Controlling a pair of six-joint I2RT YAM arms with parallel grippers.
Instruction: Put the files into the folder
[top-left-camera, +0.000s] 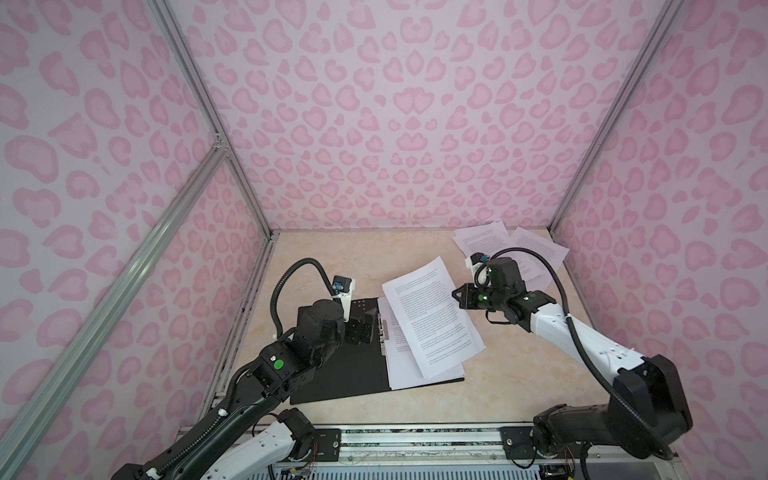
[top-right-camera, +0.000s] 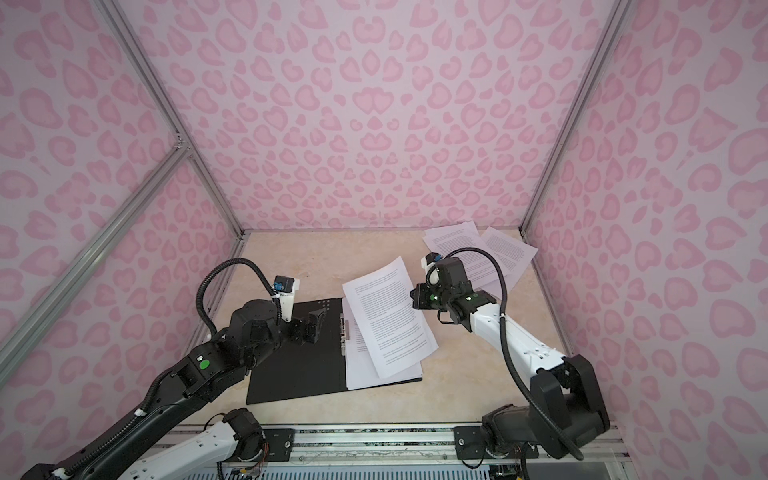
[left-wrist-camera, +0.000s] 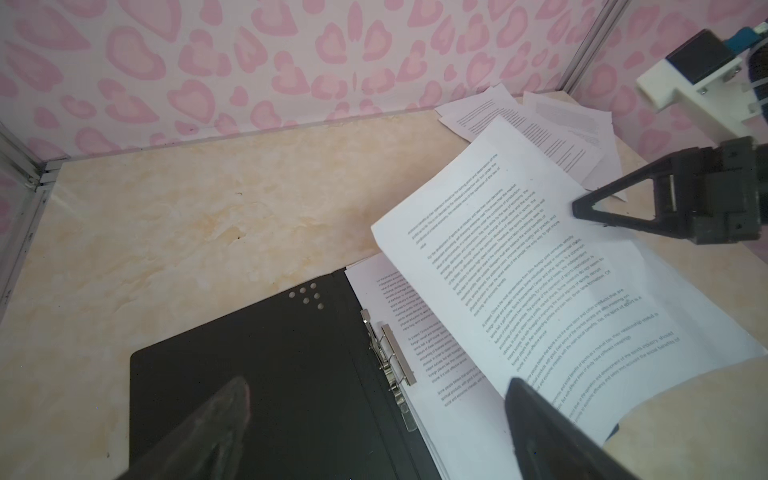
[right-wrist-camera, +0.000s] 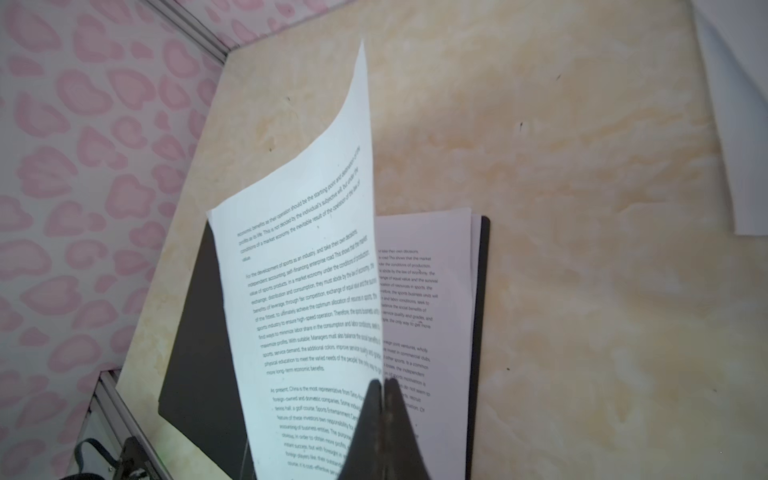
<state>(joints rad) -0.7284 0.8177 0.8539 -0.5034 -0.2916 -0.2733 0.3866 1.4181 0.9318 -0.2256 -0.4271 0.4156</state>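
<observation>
1. The folder (top-left-camera: 332, 376) lies open on the table (top-left-camera: 332, 266), black inside up, on the left-middle in both top views; its metal clip (left-wrist-camera: 390, 353) runs along the spine.
2. A stack of printed sheets (top-left-camera: 401, 368) rests on the folder's right leaf, just beside the clip; the sheets are a little fanned and not square to each other.
3. The right gripper (right-wrist-camera: 382, 384) has its two fingers pressed together on the edge of one printed sheet (right-wrist-camera: 299, 291); it holds this sheet and nothing else.
4. The held sheet (top-left-camera: 428, 316) is raised and curved on the gripper's side; its other part hangs over the stack in the folder; whether it touches the stack I cannot tell.
5. The left gripper (top-right-camera: 308, 326) is spread wide and holds nothing; it is over the folder near the spine, with one finger above the black left leaf and the other above the papers; it does not touch the folder.
6. More loose sheets (top-left-camera: 486, 239) lie overlapping in the far right corner of the table, well apart from the folder.
</observation>
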